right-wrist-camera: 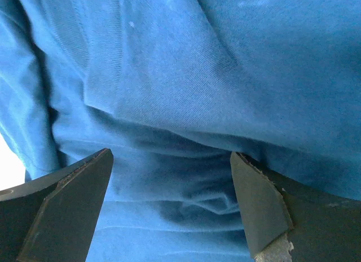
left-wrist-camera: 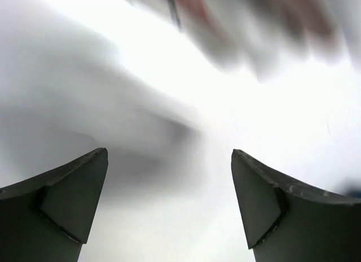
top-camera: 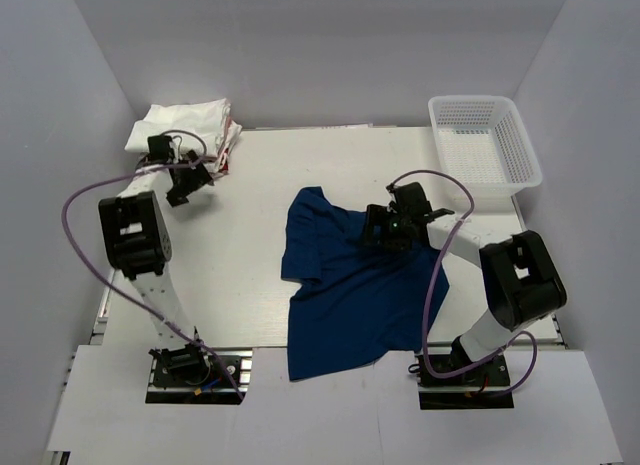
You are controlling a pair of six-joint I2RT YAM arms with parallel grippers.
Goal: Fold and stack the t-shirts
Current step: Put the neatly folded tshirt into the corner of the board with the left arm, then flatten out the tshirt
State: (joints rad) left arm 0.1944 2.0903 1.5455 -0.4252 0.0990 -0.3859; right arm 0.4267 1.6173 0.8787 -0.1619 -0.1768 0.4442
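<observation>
Top external view: white mesh basket (top-camera: 524, 153) far right, apart from all cloth; navy t-shirt (top-camera: 345, 297) lies mid-table beneath the right gripper (top-camera: 384, 231), jaws spread; left gripper (top-camera: 190, 186), likewise spread, hovers beside folded white t-shirts (top-camera: 185, 119).

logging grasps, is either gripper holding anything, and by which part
Nothing is held. The right gripper is open over the navy t-shirt, the left gripper open near the folded white t-shirts.
</observation>
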